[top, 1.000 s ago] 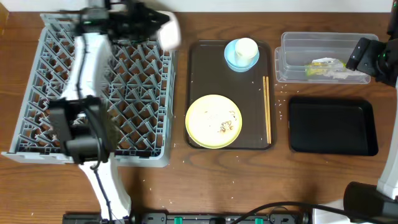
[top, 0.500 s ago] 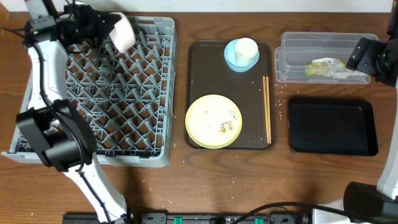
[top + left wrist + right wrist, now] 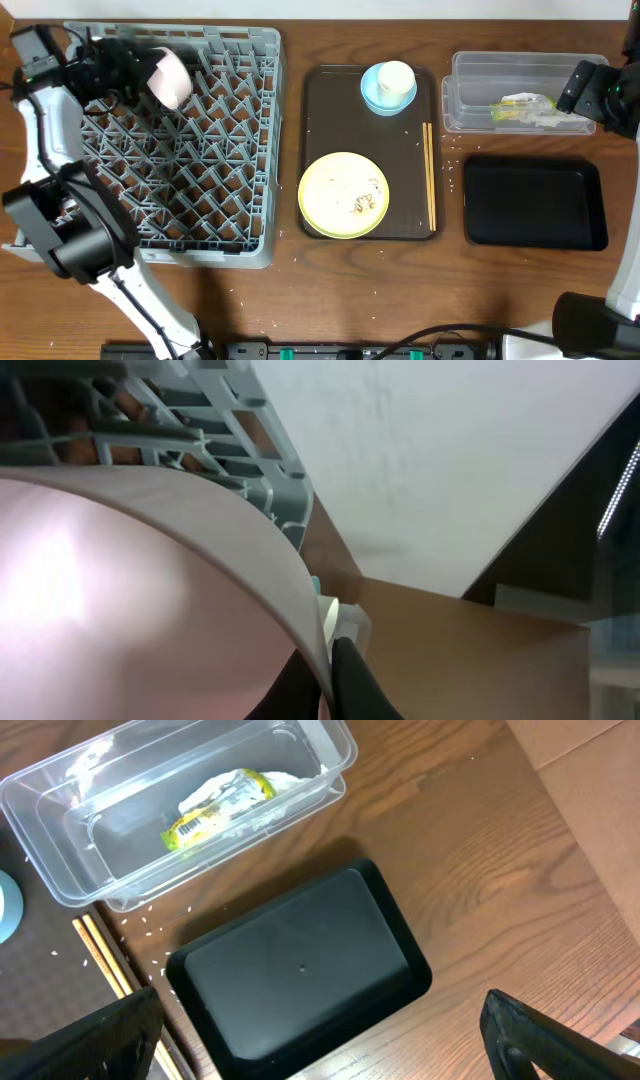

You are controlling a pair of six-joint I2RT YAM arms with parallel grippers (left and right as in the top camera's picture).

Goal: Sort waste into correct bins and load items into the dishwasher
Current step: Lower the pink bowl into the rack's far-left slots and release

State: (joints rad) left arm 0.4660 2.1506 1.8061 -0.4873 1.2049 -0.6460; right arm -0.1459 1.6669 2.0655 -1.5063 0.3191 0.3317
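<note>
My left gripper (image 3: pixel 138 72) is shut on the rim of a white bowl (image 3: pixel 170 78), held on its side over the far left part of the grey dishwasher rack (image 3: pixel 215 160). In the left wrist view the bowl (image 3: pixel 120 590) fills the left, with my black fingers (image 3: pixel 350 678) pinching its edge. A white cup (image 3: pixel 397 75) sits in a light blue bowl (image 3: pixel 372 92), and a pale yellow plate (image 3: pixel 343 195) carries food crumbs. The clear tub (image 3: pixel 60 885) holds a yellow-green wrapper (image 3: pixel 215 805) and white paper. My right gripper (image 3: pixel 320 1055) hangs open above the right side of the table.
A dark brown serving tray (image 3: pixel 320 130) holds the cup, bowl, plate and a pair of wooden chopsticks (image 3: pixel 430 175). Rice-like crumbs (image 3: pixel 140 925) are scattered on the wooden table between the tub and the black tray. The right arm (image 3: pixel 600 95) sits at the table's far right edge.
The left arm has carried the white bowl leftward along the rack's far edge, from its right corner to its left part. The right arm has not moved.
</note>
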